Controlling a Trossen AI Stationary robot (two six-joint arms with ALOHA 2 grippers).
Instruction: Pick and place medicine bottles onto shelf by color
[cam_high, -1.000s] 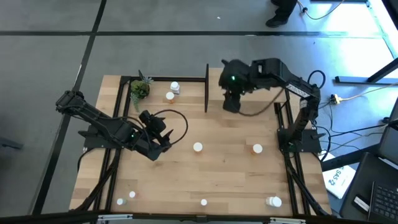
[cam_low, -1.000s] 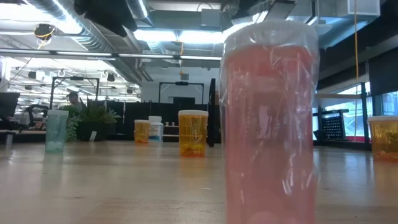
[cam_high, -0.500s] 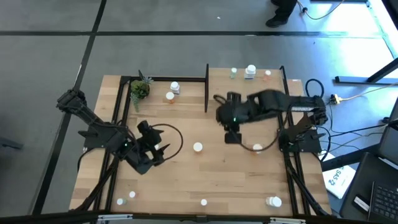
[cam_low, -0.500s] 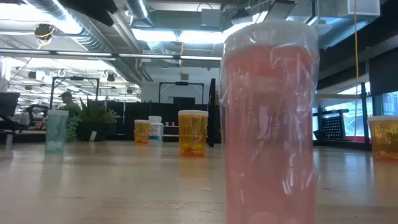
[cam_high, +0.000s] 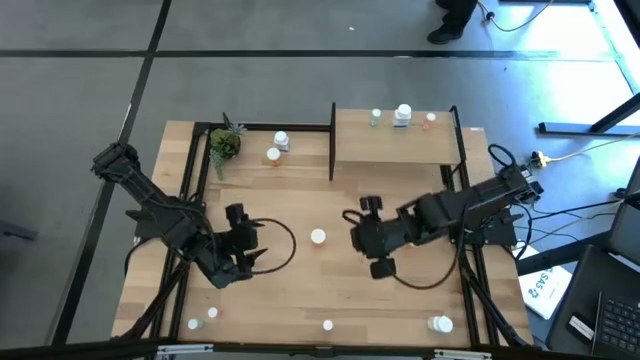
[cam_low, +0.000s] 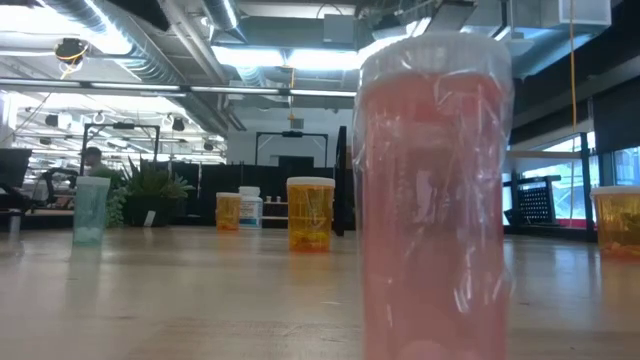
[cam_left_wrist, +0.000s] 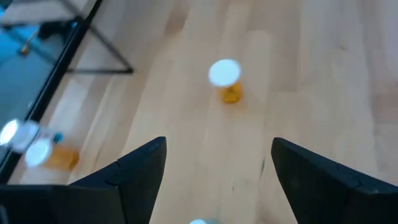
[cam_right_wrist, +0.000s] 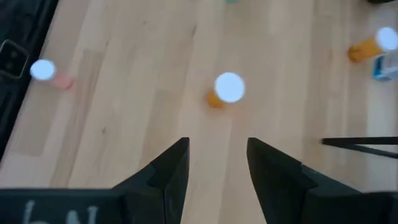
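The shelf (cam_high: 392, 148) stands at the table's far right, with a green, a white and a pinkish bottle (cam_high: 402, 114) along its far edge. An orange bottle (cam_high: 318, 237) stands mid-table. My right gripper (cam_high: 352, 232) hovers open just right of it, and the bottle (cam_right_wrist: 227, 88) shows ahead of its fingers (cam_right_wrist: 217, 146). My left gripper (cam_high: 256, 258) hangs wide open left of centre, nothing between its fingers (cam_left_wrist: 217, 149); an orange bottle (cam_left_wrist: 225, 79) lies ahead. In the low view a pinkish-red bottle (cam_low: 432, 200) stands close up, and no gripper shows.
A small potted plant (cam_high: 225, 143) and two bottles (cam_high: 277, 148) stand at the far left. More bottles stand along the near edge (cam_high: 203, 318), (cam_high: 328, 324), (cam_high: 440, 323). A black frame post (cam_high: 332, 140) marks the shelf's left end. The mid-table bottle stands between the two grippers.
My right gripper has swung from above the shelf toward the table's near edge and down to mid-table, uncovering the shelf's three bottles and now hiding the orange bottle at centre right. My left gripper has moved toward the near edge and rolled. No bottle has moved.
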